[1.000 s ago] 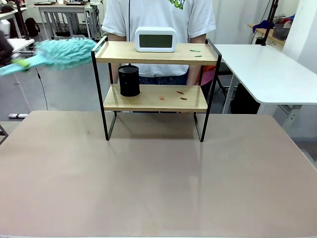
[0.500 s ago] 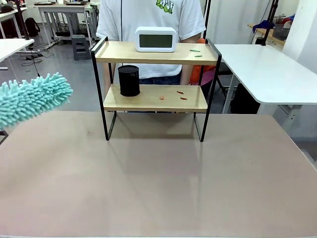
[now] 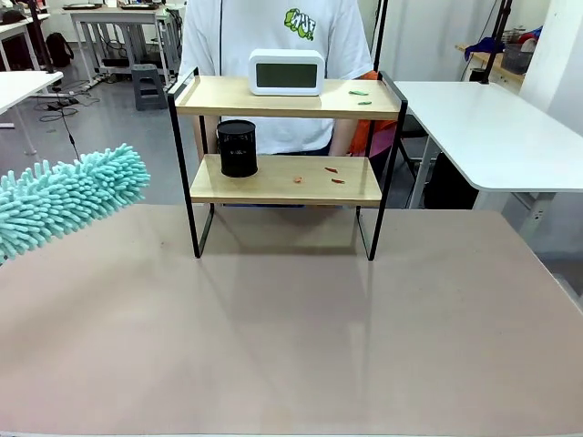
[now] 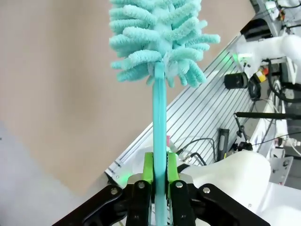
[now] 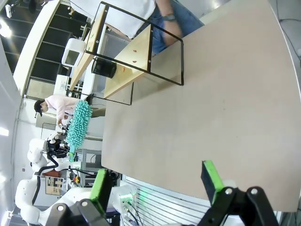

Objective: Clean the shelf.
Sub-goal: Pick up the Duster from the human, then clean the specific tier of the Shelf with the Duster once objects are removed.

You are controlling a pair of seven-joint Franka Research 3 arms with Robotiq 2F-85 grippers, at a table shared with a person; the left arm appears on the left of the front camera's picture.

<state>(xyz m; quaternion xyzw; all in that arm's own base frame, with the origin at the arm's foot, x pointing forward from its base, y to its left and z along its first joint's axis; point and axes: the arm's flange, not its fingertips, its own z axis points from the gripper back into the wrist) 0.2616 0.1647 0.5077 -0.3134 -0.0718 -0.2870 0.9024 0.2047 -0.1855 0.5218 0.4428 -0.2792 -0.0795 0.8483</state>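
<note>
The shelf (image 3: 286,180) stands at the table's far middle. Its top board carries a white digital clock (image 3: 286,72) and green scraps (image 3: 360,93). A black cylinder (image 3: 237,148) and small red scraps (image 3: 332,171) lie on the lower board. A fluffy teal duster (image 3: 66,198) hovers at the left edge, left of the shelf and apart from it. My left gripper (image 4: 160,165) is shut on the duster's thin teal handle (image 4: 159,117), with the head (image 4: 157,37) pointing away. Over the table's near edge my right gripper (image 5: 155,184) stands open, holding nothing; it looks at the shelf (image 5: 123,63) and the duster (image 5: 77,123).
A person in a white T-shirt (image 3: 273,36) stands close behind the shelf. A white table (image 3: 492,127) adjoins at the right rear. The beige tabletop (image 3: 291,337) in front of the shelf is bare.
The duster has come down and leftward from beside the shelf's top board to about lower-board height at the picture's left edge, then edged slightly right. The person has shifted a little.
</note>
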